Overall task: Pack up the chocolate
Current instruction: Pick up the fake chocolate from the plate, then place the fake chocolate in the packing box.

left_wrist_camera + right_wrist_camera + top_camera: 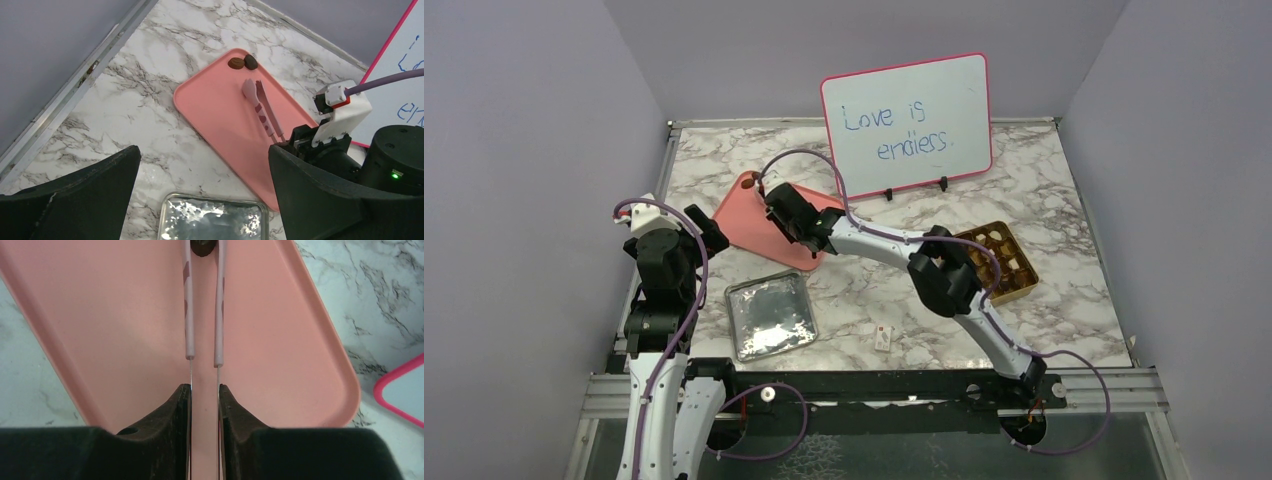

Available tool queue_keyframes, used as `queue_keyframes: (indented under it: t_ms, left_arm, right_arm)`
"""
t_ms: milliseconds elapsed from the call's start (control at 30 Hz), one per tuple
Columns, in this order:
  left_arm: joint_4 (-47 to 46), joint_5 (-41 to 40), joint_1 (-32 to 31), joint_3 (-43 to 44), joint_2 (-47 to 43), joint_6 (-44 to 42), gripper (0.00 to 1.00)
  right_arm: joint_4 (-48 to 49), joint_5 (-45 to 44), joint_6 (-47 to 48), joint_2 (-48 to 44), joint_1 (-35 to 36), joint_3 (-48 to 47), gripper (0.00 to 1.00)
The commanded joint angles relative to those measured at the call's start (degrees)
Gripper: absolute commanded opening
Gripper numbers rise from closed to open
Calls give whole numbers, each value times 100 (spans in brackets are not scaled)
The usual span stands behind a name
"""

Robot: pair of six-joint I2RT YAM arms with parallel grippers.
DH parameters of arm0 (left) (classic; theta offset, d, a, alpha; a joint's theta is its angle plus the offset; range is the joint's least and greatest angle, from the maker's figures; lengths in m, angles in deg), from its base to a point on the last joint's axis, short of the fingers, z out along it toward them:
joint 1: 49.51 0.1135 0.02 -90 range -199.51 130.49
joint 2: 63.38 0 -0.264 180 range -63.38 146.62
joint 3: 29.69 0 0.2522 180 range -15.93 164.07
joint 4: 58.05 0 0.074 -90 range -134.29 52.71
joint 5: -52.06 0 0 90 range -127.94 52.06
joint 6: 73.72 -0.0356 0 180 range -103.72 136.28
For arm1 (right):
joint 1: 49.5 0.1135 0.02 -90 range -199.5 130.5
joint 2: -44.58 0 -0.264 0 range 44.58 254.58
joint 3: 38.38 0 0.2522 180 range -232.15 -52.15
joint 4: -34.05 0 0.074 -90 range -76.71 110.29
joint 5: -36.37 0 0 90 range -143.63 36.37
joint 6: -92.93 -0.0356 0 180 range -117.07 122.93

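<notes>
Two chocolate pieces, one tan and one dark brown, lie at the far corner of the pink tray. My right gripper is shut on pink tongs, its jaws pressing the two arms close together. The tong tips reach a dark chocolate piece at the top edge of the right wrist view; I cannot tell whether it is pinched. In the top view the right gripper hovers over the tray. My left gripper is open and holds nothing, above the marble near the tray.
A gold box with chocolates in its cells stands at the right. A silver lid lies near the left arm, a small white tag beside it. A pink-framed whiteboard stands at the back.
</notes>
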Motion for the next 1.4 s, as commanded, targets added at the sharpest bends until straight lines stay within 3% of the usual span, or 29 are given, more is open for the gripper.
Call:
queue_keyframes:
  t_ms: [0,600,1000,1367]
  left_arm:
    - [-76,101,-1,145,-61,-70,99]
    - [-176,471,-1,48,-33,-107,99]
    - [-364,1107,-1,-79,7,-218,99]
    - [-522,1576,-1,-182,119,-264,99]
  right_arm:
    - [-134,126,-166,-749,55,459,21]
    - [-499,420,-958,-2534,55,2371,19]
    - [-651,514,-1693,-4429,55,3939,19]
    - [-1878,228,-2848,-6142,55,4711,20]
